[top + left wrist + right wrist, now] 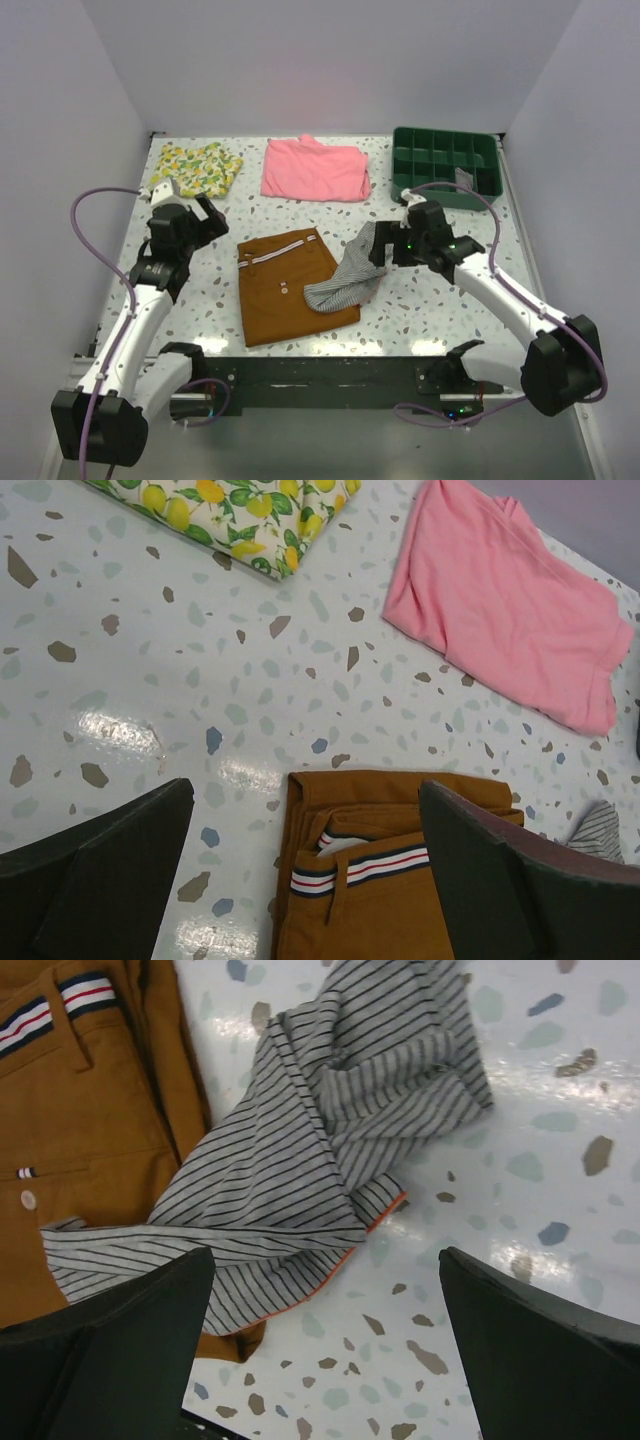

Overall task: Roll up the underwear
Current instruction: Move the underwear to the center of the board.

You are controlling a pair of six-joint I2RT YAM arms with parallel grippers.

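The underwear (350, 272), grey-and-white striped with a thin orange edge, lies crumpled on the table, its lower end draped over the right side of the brown shorts (290, 285). In the right wrist view the underwear (300, 1170) fills the upper middle, just ahead of my open right gripper (325, 1345), whose jaws hold nothing. In the top view the right gripper (393, 243) hovers at the garment's upper right end. My left gripper (198, 215) stands open and empty to the left of the shorts; its wrist view shows the shorts' waistband (370, 865) between its fingers.
A pink folded garment (315, 168) lies at the back middle, a lemon-print cloth (198, 166) at the back left. A green compartment tray (445, 165) stands at the back right. White walls close in the table on three sides.
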